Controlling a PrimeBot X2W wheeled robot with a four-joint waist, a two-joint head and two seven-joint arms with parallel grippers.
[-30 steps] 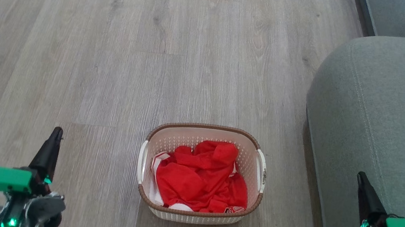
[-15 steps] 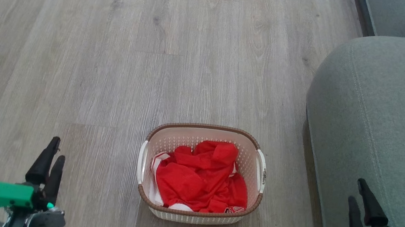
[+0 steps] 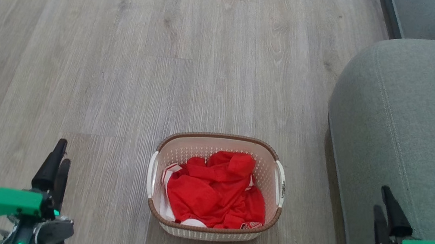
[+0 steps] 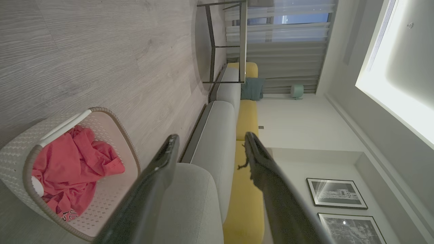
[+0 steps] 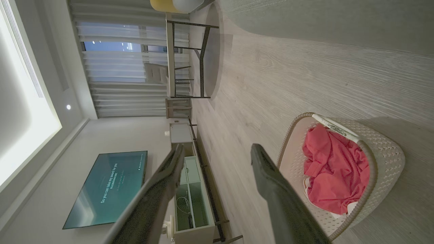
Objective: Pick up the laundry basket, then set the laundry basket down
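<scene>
Laundry basket (image 3: 204, 233) sat on the wooden floor (image 3: 122, 59) in the head view, low and near the middle, between my two grippers and touching neither. A crumpled red garment (image 3: 214, 195) lay inside it. My left gripper (image 3: 62, 154) stood at the lower left, well apart from the basket, with nothing between its fingers. My right gripper (image 3: 380, 199) stood at the lower right, in front of the grey sofa (image 3: 417, 127), equally empty.

In the left wrist view (turned on its side, floor to the left) my left gripper (image 4: 211, 135) had its two dark fingers spread wide, released and holding nothing. The laundry basket (image 4: 17, 152) showed at the lower left, near the left-hand finger but apart from it, with the red garment (image 4: 67, 166) heaped within. Beyond the fingertips ran the grey sofa (image 4: 223, 112) with yellow back cushions (image 4: 247, 118), and a dark-framed table (image 4: 227, 40) stood farther along the floor.

In the right wrist view my right gripper (image 5: 217, 146) was also spread wide and empty. The laundry basket (image 5: 386, 152) rested on the floor just beside the right-hand finger, apart from it. A television (image 5: 108, 188) hung on the far wall above a low cabinet (image 5: 190, 189).
</scene>
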